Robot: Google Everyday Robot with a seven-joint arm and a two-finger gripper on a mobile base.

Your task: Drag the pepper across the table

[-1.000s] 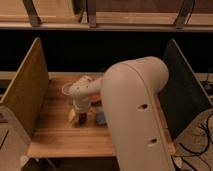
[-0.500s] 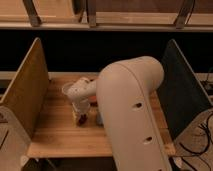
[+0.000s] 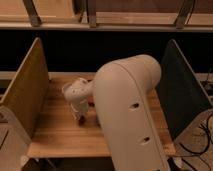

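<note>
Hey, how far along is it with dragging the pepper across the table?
Done: the claw is down at the table, left of centre. In hand: a small dark red piece, likely the pepper, sits right at the claw's tip; contact can't be confirmed. Left: the drag itself, with bare wood open toward the front edge.

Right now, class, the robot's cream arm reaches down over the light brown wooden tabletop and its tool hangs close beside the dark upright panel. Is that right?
No. The camera view shows the cream arm reaching down over the light brown wooden tabletop, but its tool hangs nearer the tan upright panel, well away from the dark upright panel.
</note>
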